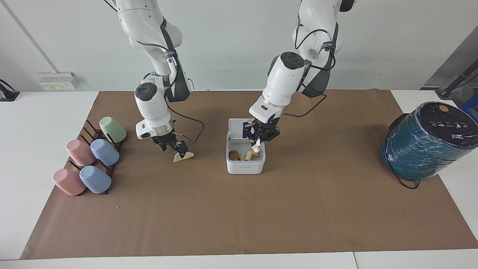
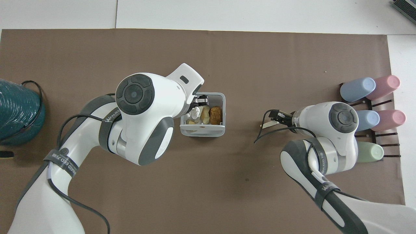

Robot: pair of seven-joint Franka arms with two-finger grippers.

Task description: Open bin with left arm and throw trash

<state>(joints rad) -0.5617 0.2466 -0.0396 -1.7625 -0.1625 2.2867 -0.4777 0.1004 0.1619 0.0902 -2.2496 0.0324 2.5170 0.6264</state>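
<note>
At frame centre, the left gripper (image 1: 260,139) is dangling a pinched tissue wad (image 1: 256,148) over the open bin (image 1: 245,167) (lid upright), while the right gripper (image 1: 175,146) is hovering open over a bread piece (image 1: 183,156) beside the racked cups (image 1: 91,160).

You have two white jointed robot arms, each ending in one black two-fingered pincer: the left pincer (image 1: 261,141) and the right pincer (image 1: 178,148).

One small white square bin (image 1: 245,164) with a raised hinged lid stands on the brown tabletop (image 1: 239,216).

You can count one crumpled white tissue wad (image 1: 255,148) and one pale-yellow triangular bread piece (image 1: 183,157) outside the bin. Inside it lie several brown and yellowish scraps; their exact number cannot be told.

Five pastel plastic cups sit on one dark slatted rack (image 1: 90,129): two pink (image 1: 79,152), two blue (image 1: 104,152) and one green (image 1: 112,129).

One big teal-wrapped cylinder (image 1: 427,140) completes your count.
</note>
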